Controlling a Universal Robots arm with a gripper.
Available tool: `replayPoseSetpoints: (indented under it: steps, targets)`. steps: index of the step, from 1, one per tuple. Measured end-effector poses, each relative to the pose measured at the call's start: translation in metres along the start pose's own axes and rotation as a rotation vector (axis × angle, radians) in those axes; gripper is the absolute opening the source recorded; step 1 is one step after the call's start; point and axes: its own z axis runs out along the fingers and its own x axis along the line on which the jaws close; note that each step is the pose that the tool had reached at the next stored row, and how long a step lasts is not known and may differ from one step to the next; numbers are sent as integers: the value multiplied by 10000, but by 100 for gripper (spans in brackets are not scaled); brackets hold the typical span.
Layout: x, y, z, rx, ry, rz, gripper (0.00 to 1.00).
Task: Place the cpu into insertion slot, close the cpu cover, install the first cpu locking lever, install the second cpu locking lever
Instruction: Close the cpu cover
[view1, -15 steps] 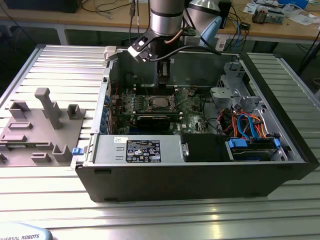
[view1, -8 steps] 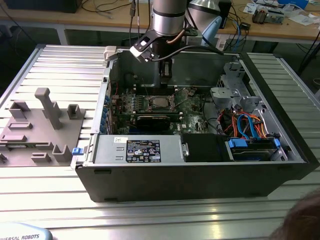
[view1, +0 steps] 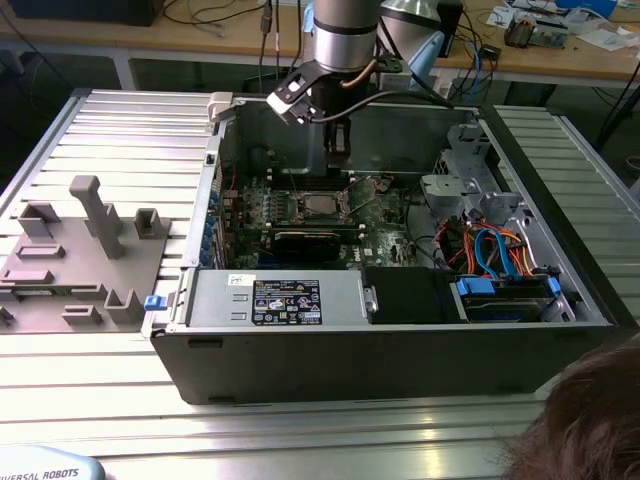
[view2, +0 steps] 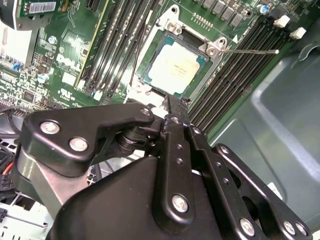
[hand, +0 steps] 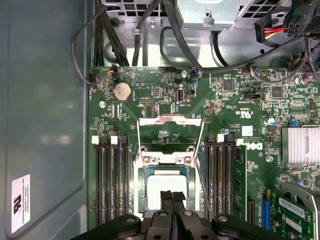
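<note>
Clearly the chip (hand: 162, 181) sits flat in its socket (hand: 142, 192), dull silver top up, as both wrist views show. The cover (hand: 170, 120) is swung open beyond the socket, with green board visible through its window. Our pincer (hand: 172, 196) hovers well above the chip's near edge, its two black fingertips (hand: 166, 196) pressed together with nothing between them. In the exterior view it hangs inside the open computer case (view1: 400, 350), over the board (view1: 380, 225).

We judge the chip light, stiff and fragile, with a smooth top that would slip under pressure; only its bare edges look safe to hold. The cover seems thin, springy sheet metal turning on a hinge, and its free outer bar looks like the place to push.

Room is tight. Long black memory slots (hand: 111, 180) flank the socket on both sides, and a thin wire lever (view2: 250, 50) juts out across one bank. The grey case wall (hand: 45, 125) rises beyond the slots on one side, and cables (hand: 150, 30) hang past the board's far edge. Straight above the socket the way looks open.
</note>
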Motion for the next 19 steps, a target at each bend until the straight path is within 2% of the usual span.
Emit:
replayPoseSetpoints:
  steps: [9, 11, 19]
  targets:
    - [0, 67, 2, 0, 0, 1, 11]
    - [0, 105, 3, 0, 1, 0, 11]
    - [1, 178, 5, -1, 1, 0, 11]
